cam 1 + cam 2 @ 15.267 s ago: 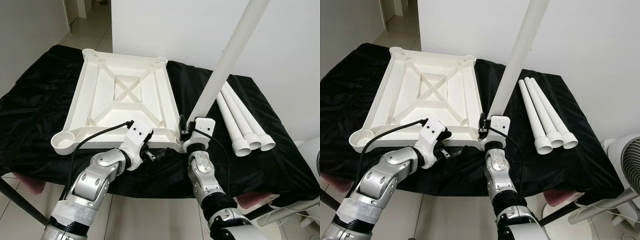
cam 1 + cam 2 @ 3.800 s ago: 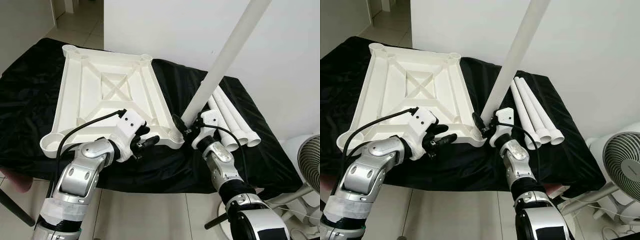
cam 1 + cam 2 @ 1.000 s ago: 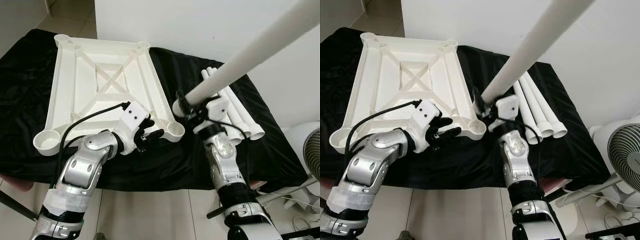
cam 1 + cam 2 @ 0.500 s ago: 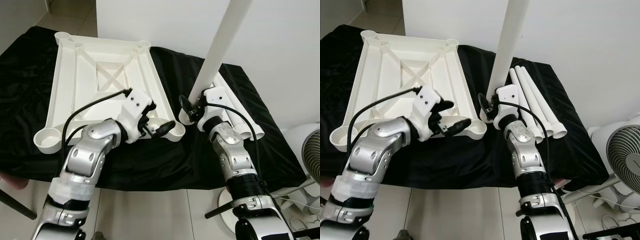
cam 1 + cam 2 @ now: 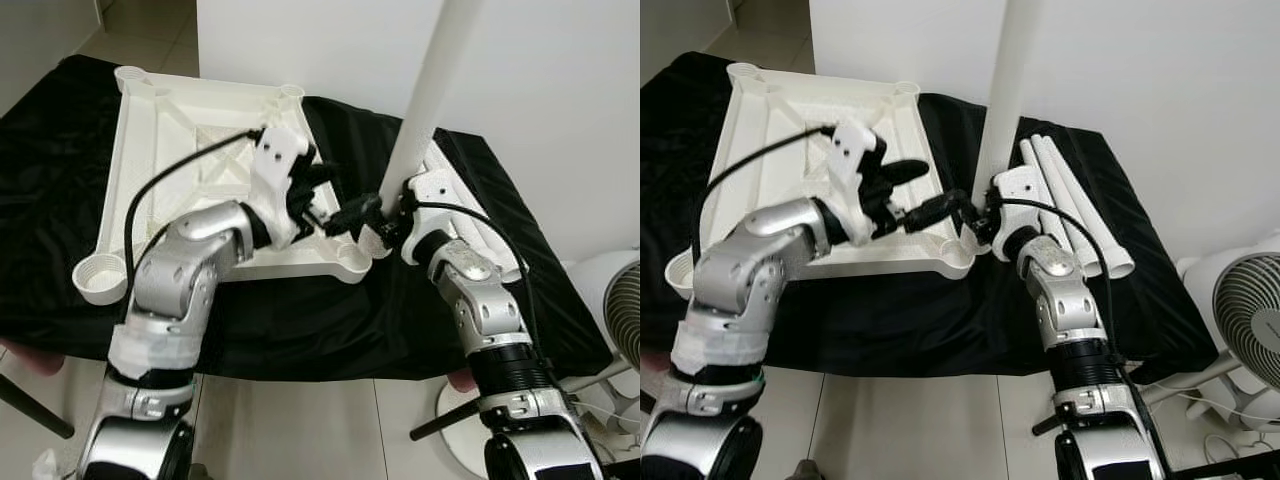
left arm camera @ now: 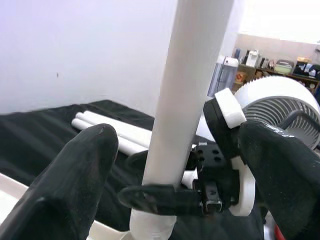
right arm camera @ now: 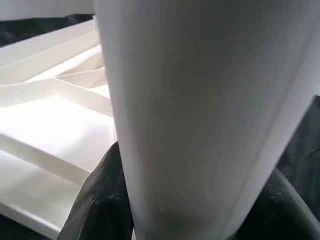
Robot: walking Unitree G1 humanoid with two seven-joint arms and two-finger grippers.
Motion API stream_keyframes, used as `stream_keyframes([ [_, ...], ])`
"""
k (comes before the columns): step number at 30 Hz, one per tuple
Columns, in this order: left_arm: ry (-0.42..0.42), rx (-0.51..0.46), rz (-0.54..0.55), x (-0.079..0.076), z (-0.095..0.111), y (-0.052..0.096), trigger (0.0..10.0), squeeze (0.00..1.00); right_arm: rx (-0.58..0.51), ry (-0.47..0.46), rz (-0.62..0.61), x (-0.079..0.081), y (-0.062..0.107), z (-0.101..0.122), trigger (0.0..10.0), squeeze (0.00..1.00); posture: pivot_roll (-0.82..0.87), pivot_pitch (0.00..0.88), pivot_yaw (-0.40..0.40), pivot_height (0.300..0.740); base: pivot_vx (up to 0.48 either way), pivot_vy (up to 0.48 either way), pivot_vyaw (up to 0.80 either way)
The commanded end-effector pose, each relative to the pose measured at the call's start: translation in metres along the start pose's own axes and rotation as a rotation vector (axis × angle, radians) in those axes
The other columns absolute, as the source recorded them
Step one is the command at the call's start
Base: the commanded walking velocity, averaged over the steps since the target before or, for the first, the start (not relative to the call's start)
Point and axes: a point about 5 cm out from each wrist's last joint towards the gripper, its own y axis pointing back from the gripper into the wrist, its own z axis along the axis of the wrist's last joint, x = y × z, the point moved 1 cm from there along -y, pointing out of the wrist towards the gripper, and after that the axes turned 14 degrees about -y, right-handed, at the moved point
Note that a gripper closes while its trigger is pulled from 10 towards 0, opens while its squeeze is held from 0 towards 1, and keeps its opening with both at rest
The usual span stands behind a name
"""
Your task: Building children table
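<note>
I see the white table leg (image 5: pixel 432 90) standing nearly upright beside the near right corner of the upturned white tabletop (image 5: pixel 180 150), with my right gripper (image 5: pixel 378 222) clamped around its lower end, one black finger on each side of the tube as the right wrist view shows it. My left gripper (image 5: pixel 335 200) reaches across that corner of the tabletop toward the leg with its fingers (image 6: pixel 75 175) spread apart, one on either side of the leg and not touching it in the left wrist view. The leg's foot sits just beside the corner socket (image 5: pixel 352 258) of the tabletop; it is not seated in the socket. The leg's top runs out of the frame. Three more white legs (image 5: pixel 1070 215) lie side by side on the black cloth (image 5: pixel 60 260), to the right of the tabletop, partly hidden behind my right arm. The other three corner sockets of the tabletop that I can see hold nothing. A white fan (image 5: pixel 1250 335) stands on the floor, well to the right of the tabletop, cut off by the edge
</note>
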Motion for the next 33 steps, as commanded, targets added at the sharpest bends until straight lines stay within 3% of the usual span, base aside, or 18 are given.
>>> stream_keyframes([
  [1, 0.009, -0.015, -0.021, -0.004, 0.005, -0.006, 10.0, 0.0, 0.035, 0.011, 0.024, -0.001, 0.006, -0.001, 10.0, 0.0, 0.18, 0.0, -0.181, 0.74, 0.0, 0.0, 0.0],
  [8, 0.007, -0.073, -0.099, -0.013, 0.021, -0.022, 10.0, 0.0, 0.161, 0.05, 0.18, 0.012, 0.015, -0.01, 10.0, 0.0, 0.19, 0.0, -0.177, 0.74, 0.0, 0.0, 0.0],
  [22, 0.02, -0.052, -0.142, -0.017, 0.026, -0.035, 10.0, 0.0, 0.248, 0.069, 0.276, 0.023, 0.017, -0.011, 10.0, 0.0, 0.19, 0.0, -0.173, 0.74, 0.0, 0.0, 0.0],
  [23, 0.025, -0.045, -0.138, -0.017, 0.026, -0.037, 5.9, 0.0, 0.258, 0.071, 0.291, 0.024, 0.018, -0.011, 10.0, 0.0, 0.2, 0.0, -0.174, 0.74, 0.0, 0.0, 0.0],
  [24, 0.025, -0.045, -0.138, -0.017, 0.026, -0.037, 5.9, 0.0, 0.258, 0.071, 0.291, 0.024, 0.018, -0.011, 10.0, 0.0, 0.2, 0.0, -0.174, 0.74, 0.0, 0.0, 0.0],
  [25, 0.03, -0.043, -0.134, -0.016, 0.025, -0.038, 3.9, 0.0, 0.263, 0.074, 0.302, 0.025, 0.019, -0.011, 10.0, 0.0, 0.2, 0.0, -0.174, 0.74, 0.0, 0.0, 0.0],
  [26, 0.032, -0.042, -0.13, -0.016, 0.025, -0.038, 0.0, 0.0, 0.267, 0.079, 0.312, 0.026, 0.019, -0.012, 10.0, 0.0, 0.2, 0.0, -0.174, 0.74, 0.0, 0.0, 0.0],
  [33, 0.03, -0.042, -0.125, -0.013, 0.026, -0.038, 0.0, 0.0, 0.281, 0.075, 0.324, 0.029, 0.019, -0.015, 10.0, 0.0, 0.2, 0.0, -0.175, 0.74, 0.0, 0.0, 0.0],
])
